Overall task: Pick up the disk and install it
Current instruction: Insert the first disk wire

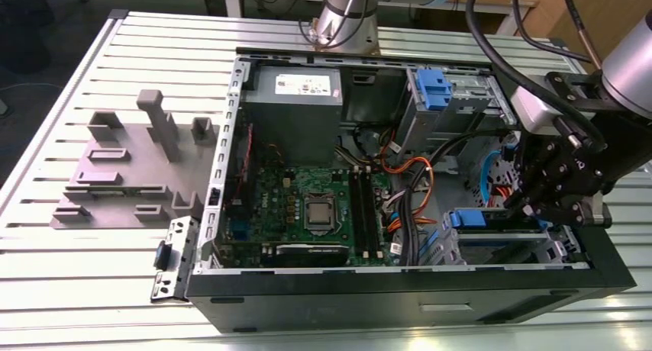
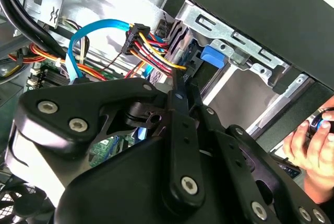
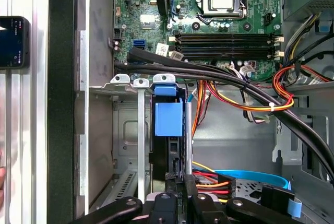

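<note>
Currently showing an open computer case [image 1: 408,286] lying on a slatted metal table [image 1: 61,290], with the motherboard [image 1: 305,206] near the middle of the exterior view.

Toward the lower right of that frame, showing the disk [image 1: 477,219] slotted into the lower drive cage [image 1: 550,252], its blue rail end facing the motherboard side. In the first wrist view, showing the same disk [image 3: 168,119] standing on edge between the cage's metal walls, with thick black cables [image 3: 209,75] passing just beyond its blue end.

At the exterior view's right, showing the black gripper [image 1: 530,202] hanging over that cage, close above the disk. Fingers [image 2: 180,109] drawn together into one narrow tip in the second wrist view, with nothing visible between them. Cannot tell whether that tip touches the disk. Gripper [image 3: 177,179] lined up with the disk's dark edge in the first wrist view.

Elsewhere: a second blue piece [image 1: 433,88] in the upper bay at upper right of the exterior view; a grey slotted holder block [image 1: 122,175] at centre left, well apart from the case; a bundle of coloured wires [image 2: 151,46] and a blue ribbon cable [image 2: 78,41] beside the gripper [image 2: 176,85]; a person's hand [image 2: 313,148] outside the case wall.
</note>
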Tool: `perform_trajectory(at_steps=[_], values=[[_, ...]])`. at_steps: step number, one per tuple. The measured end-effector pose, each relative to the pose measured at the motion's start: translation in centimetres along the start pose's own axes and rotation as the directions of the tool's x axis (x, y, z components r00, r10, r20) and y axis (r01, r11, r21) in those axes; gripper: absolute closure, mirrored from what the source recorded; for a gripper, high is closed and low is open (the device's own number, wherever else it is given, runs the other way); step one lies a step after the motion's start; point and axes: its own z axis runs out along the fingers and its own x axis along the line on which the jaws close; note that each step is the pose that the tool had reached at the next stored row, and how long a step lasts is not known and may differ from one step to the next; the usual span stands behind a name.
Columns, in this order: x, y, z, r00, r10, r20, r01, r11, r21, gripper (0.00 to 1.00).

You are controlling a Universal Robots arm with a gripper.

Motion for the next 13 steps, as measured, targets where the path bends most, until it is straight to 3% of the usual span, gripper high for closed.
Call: perform_trajectory(at_steps=[2,3,13], values=[[0.0,0.0,0.01,1.0,0.0,0.0002,0.0,1.0,0.0,0.82],[0.0,0.0,-0.04,1.0,0.0,-0.0001,0.0,1.0,0.0001,0.76],[0.02,0.04,-1.3,1.0,0.0,0.0,0.0,1.0,-0.0006,0.76]])
